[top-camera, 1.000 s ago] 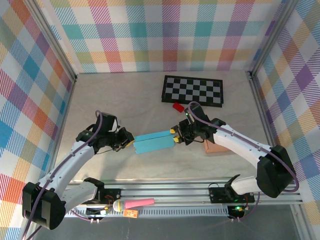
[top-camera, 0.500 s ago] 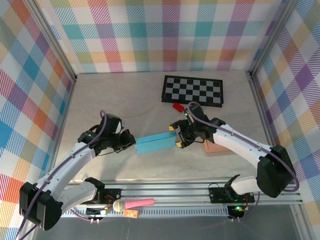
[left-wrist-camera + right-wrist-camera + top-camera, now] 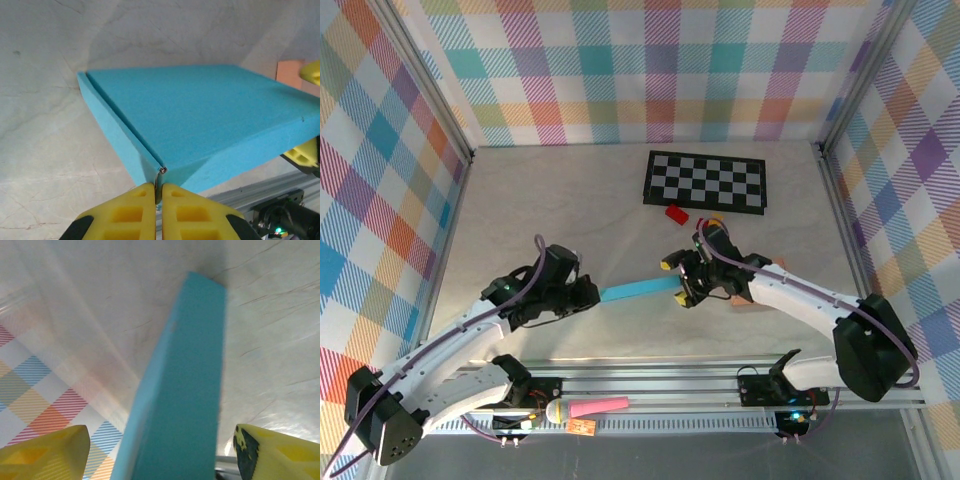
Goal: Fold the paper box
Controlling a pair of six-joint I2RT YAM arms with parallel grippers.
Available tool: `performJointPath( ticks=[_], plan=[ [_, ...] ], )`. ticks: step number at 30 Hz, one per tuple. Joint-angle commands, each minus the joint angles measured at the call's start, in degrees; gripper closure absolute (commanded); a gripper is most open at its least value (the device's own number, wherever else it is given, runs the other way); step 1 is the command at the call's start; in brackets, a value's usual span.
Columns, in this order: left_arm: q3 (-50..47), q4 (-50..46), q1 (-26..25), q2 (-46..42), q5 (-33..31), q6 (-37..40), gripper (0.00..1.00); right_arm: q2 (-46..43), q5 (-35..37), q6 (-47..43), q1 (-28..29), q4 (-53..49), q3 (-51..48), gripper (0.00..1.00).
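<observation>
right hand (image 3: 675, 281) now spread wide, paper box (image 3: 638, 291) turned edge-on

On the desk (image 3: 530, 195), the far-left corner and left edge lie bare, easy passage. Right of centre by the far edge, a checkerboard (image 3: 706, 181) and a red block (image 3: 675, 212) just beside it stand in the way. The paper box (image 3: 638, 291) spans the middle.

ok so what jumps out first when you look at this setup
A bright blue paper box spans mid-table between the two arms. The left fingers are pinched shut on one end of it, while the right fingers stand open on either side of the other end. Behind them, a black-and-white checkerboard lies near the far wall, with a small red block just in front of it.
</observation>
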Motion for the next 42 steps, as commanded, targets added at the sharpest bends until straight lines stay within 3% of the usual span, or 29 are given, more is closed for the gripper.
performJointPath(
  ticks=[1,8,11,14,16,22,23,24,25,26,27,31,33,34,37,38,42],
  plan=[
    [-2.20,0.43,-3.79,0.09,-5.33,-1.33,0.90,-0.05,-1.47,-4.36,-1.32,9.02,-2.49,0.24],
    [-8.07,8.17,-4.72,2.44,-6.14,-3.21,0.84,11.34,-9.81,-12.95,-3.86,32.14,-7.85,0.28],
    [-6.89,8.15,-4.71,4.66,-6.74,-3.11,0.82,15.77,-11.76,-15.17,-4.22,33.81,-6.90,0.30],
    [-4.91,6.19,-4.58,4.47,-7.78,-2.82,0.76,12.63,-8.83,-17.44,-4.29,24.04,-5.57,0.29],
    [-3.59,4.18,-4.47,3.92,-8.45,-2.80,0.66,8.76,-5.35,-20.69,-4.48,9.87,-2.79,0.27],
    [2.29,-1.14,-2.00,0.81,-10.06,-1.60,0.47,-2.79,5.17,-31.29,-7.23,-21.45,6.52,0.25],
    [3.32,-1.23,-0.96,0.09,-10.04,-1.11,0.43,-4.42,7.13,-33.88,-7.74,-24.74,8.52,0.23],
    [4.66,-0.95,0.36,-0.58,-9.77,-0.36,0.40,-6.12,9.12,-37.12,-8.50,-27.64,10.65,0.00],
    [5.90,-0.73,2.11,-1.06,-9.27,0.68,0.37,-7.77,11.17,-40.37,-9.22,-30.07,12.55,0.01],
    [6.94,-0.32,3.64,-1.39,-8.74,1.73,0.27,-9.30,13.25,-43.01,-9.79,-31.41,13.83,0.01],
    [8.11,-0.10,5.29,-1.60,-8.76,2.91,0.01,-11.19,16.02,-46.75,-10.12,-32.75,15.16,0.01],
    [11.94,-0.67,10.17,-2.59,-11.32,8.72,0.00,-19.30,31.14,-59.33,-10.61,-34.25,18.10,0.01],
    [13.87,-2.54,10.87,-2.82,-17.22,12.05,0.00,-22.13,44.82,-60.82,-10.97,-35.10,17.20,0.01],
    [14.55,-4.09,10.86,-2.63,-21.75,13.09,0.00,-23.36,48.41,-63.38,-11.76,-33.40,15.57,0.01],
    [13.43,-12.27,10.85,-2.36,-45.51,8.08,0.00,-29.28,49.77,-74.93,-16.06,-21.69,6.00,0.01],
    [10.65,-10.85,10.97,-3.40,-50.42,10.63,0.00,-31.63,49.73,-77.37,-17.34,-16.86,1.66,0.01],
    [-3.92,6.54,11.90,-9.33,-53.98,27.98,0.00,-36.93,50.77,-84.08,-20.52,0.07,-14.36,0.01]
  ],
)
